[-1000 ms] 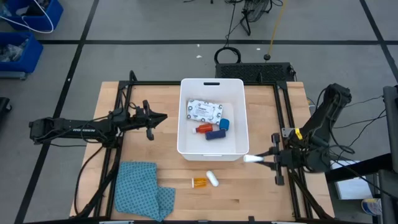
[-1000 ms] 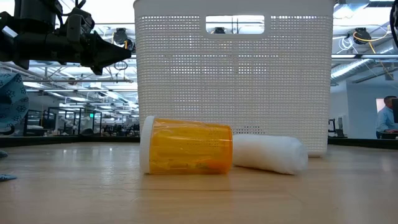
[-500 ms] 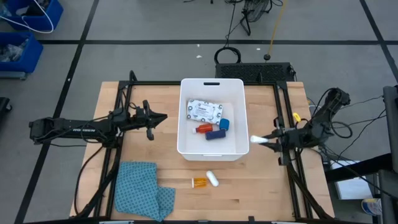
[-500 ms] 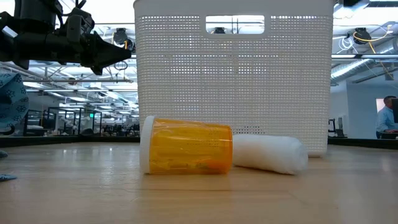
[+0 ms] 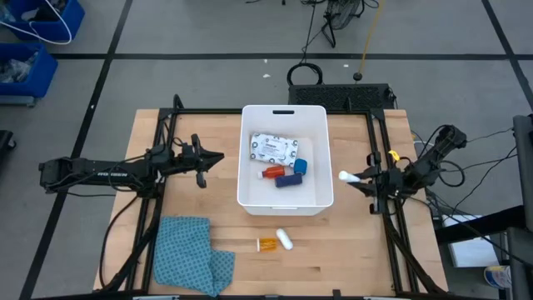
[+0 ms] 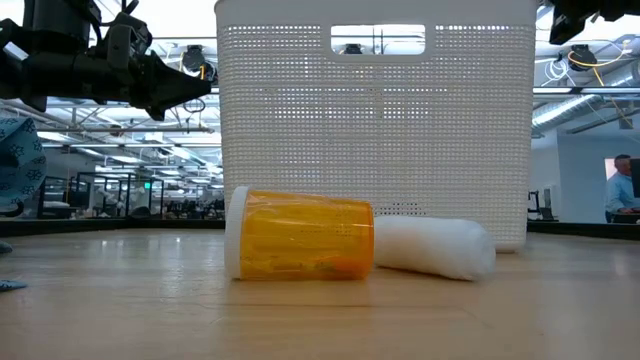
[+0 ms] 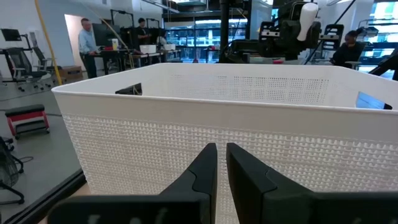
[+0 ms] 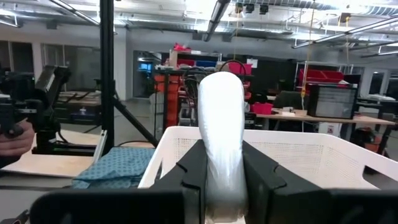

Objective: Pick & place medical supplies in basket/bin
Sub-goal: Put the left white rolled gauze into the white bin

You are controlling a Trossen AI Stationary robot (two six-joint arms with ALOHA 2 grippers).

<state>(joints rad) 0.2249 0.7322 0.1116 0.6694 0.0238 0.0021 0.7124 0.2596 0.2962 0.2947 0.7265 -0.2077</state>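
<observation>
**Bin mostly filled — one cylinder in hand, two items left**

Bin (image 5: 283,112) already holds the packet (image 5: 273,147), tape roll (image 5: 301,167), white-capped red bottle (image 5: 271,172) and blue strip (image 5: 287,181). Right gripper (image 5: 348,177) sits just off the bin's right wall, jaws clamped on a white cylinder (image 8: 222,134) — not dropped in yet. Pill bottle (image 6: 300,234) and second cylinder (image 6: 433,246) lie touching on the surface in front of the bin. Left gripper (image 7: 221,163) waits left of the bin, jaws closed, empty. Packet print is too small to read; no other writing is legible.
</observation>
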